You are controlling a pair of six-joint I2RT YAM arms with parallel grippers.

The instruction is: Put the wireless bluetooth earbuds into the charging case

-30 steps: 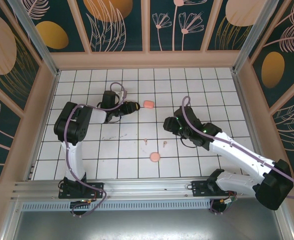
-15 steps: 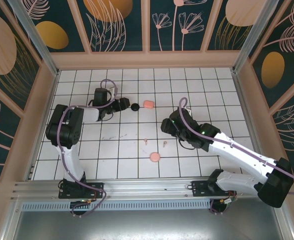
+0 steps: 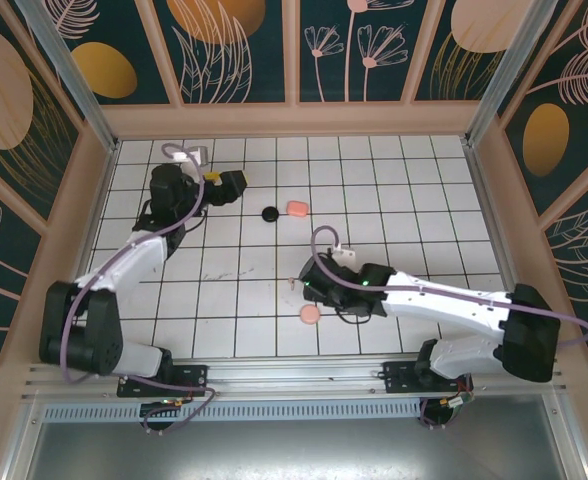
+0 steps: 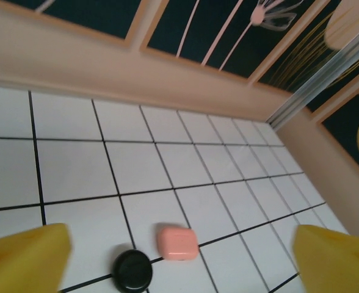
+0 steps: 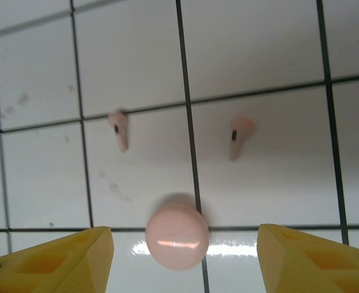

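Over the middle of the white tiled table [image 3: 424,180], the right gripper [image 3: 314,290] hung with its jaws wide apart and nothing between them, above a round peach case [image 5: 177,237]. Just beyond that case lay 2 pale peach earbuds [image 5: 118,129], apart from each other, each close to a tile seam. Toward the far left, the left gripper [image 3: 226,186] stood wide open and empty, facing a black round case [image 4: 132,269] and a pink case [image 4: 177,242] lying just beside each other.

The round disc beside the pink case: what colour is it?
Black. The round disc shows best in the left wrist view, beside the pink case.
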